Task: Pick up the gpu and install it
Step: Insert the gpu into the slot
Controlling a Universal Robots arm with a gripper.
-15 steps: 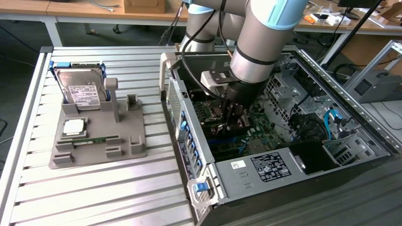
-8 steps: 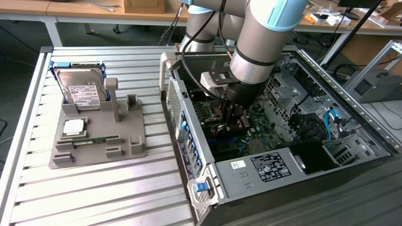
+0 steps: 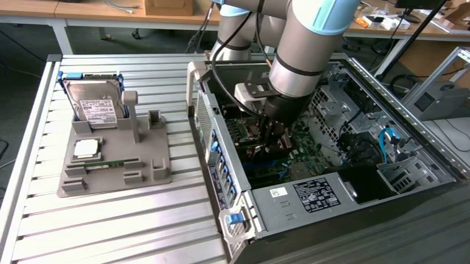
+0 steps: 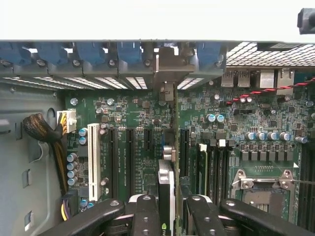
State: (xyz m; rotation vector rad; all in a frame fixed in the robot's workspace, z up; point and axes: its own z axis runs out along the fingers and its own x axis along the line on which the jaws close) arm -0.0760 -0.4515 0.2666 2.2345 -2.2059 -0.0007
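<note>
Holding the gpu [image 4: 167,196] edge-on between its pinching fingers, the gripper [image 4: 170,216] is deep inside the open computer case [image 3: 294,206], above the motherboard [image 4: 142,132]. Pickup looks done; whether the card sits fully in its slot I cannot tell.

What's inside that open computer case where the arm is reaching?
Inside the computer case: a green motherboard with expansion slots, and the gpu standing edge-on in the end effector. The slot directly beneath the card is covered.
</note>
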